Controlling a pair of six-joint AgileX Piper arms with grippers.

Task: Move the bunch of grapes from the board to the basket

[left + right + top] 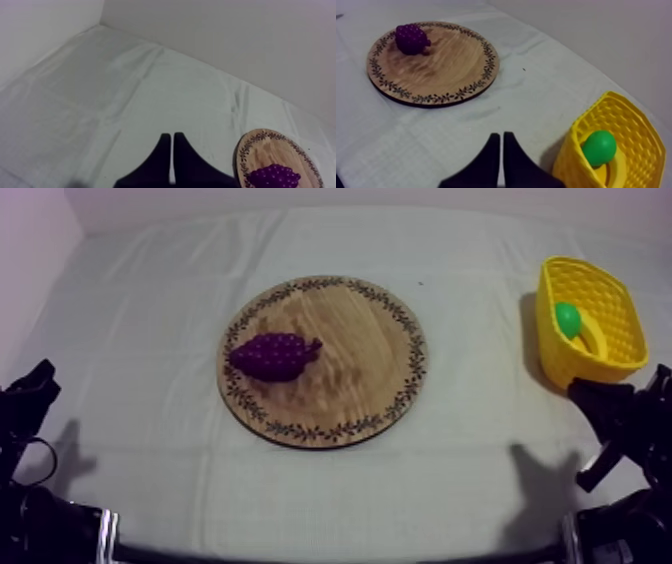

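the bunch of purple toy grapes [272,356] lies on the left half of the round wooden board with the patterned rim [365,373], its stalk end pointing right towards the board's middle. the board sits mid-table on the grey-white cloth [150,308]. the yellow woven plastic basket [585,370] stands well apart at the far right, and already holds a green toy pear [568,319] and a yellow toy banana [593,334].

both arms reach in from the near edge. the left gripper [172,137] has its black fingers pressed together into a narrow wedge, holding nothing, with the board's left rim just ahead to its right. the right gripper [501,136] is pinched narrow in the same way and empty, with the basket just beside it.

by my reading the pick has not begun; the step in hand is the first reach. the right arm seems the likelier one, as the basket is on its side. the next move calls for spreading the fingers wide, travelling far and left across the board, and coming down over the bunch's broad middle, not the thin stalk end.
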